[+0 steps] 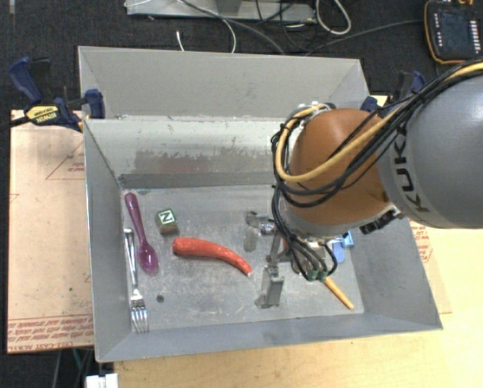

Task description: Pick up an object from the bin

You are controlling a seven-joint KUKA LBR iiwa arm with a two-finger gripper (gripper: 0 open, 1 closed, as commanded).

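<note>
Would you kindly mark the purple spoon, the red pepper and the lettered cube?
purple spoon [149,259], camera view, bowl.
red pepper [211,250], camera view, middle.
lettered cube [167,219], camera view, top face.

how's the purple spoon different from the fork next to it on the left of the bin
The purple spoon is coloured and looks plastic; the silver fork looks metal. The spoon ends in a rounded bowl, the fork in tines. The spoon lies nearer the back wall, while the fork reaches nearer the front. Both lie flat, side by side along the left wall of the bin, working ends toward the front.
</note>
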